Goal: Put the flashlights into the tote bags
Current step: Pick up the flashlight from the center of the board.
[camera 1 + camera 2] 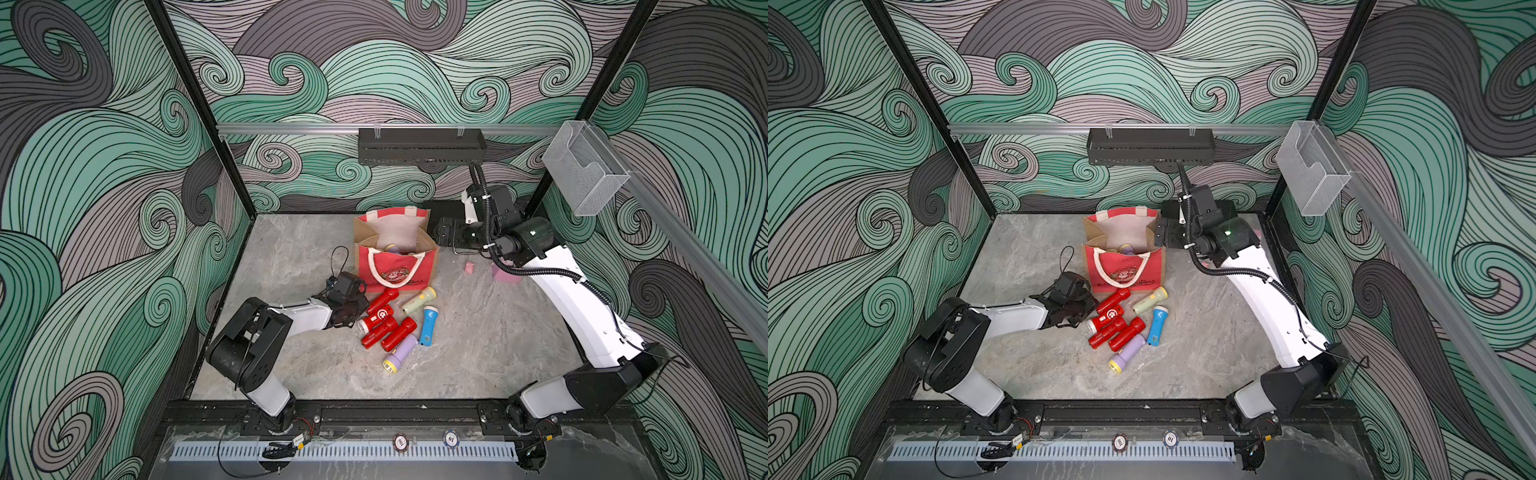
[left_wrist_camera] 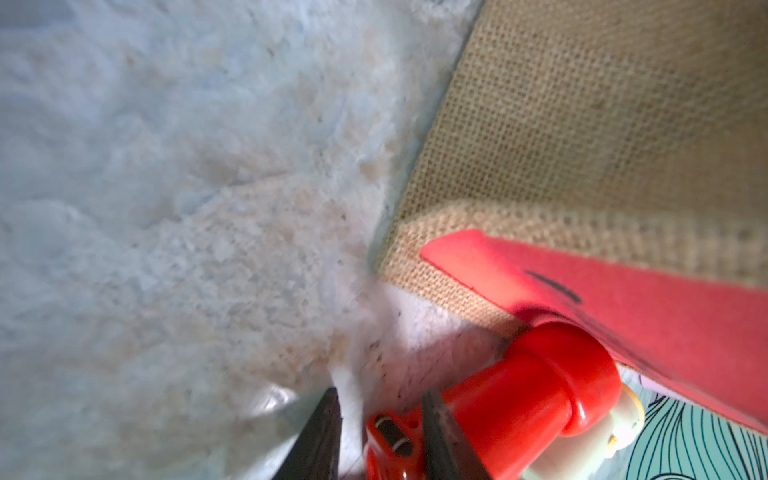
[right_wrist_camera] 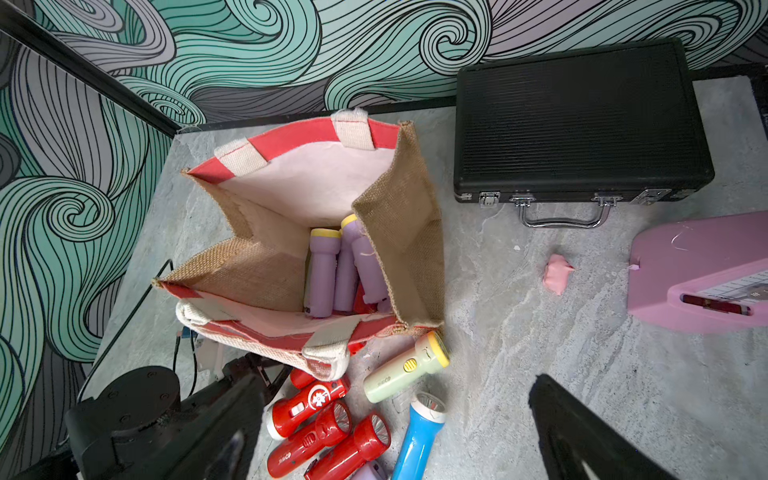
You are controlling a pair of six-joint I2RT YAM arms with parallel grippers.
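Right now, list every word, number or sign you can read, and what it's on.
"100": dark chip, front edge.
"10": blue chip beside it.
Tote bag script: too blurred.
Pale green flashlight mark: too small.
Red emblem flashlight: no readable letters.
Metronome scale: blurred.

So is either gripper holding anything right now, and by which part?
The left gripper is shut on a red flashlight, at its tail end. The right gripper is open and empty.
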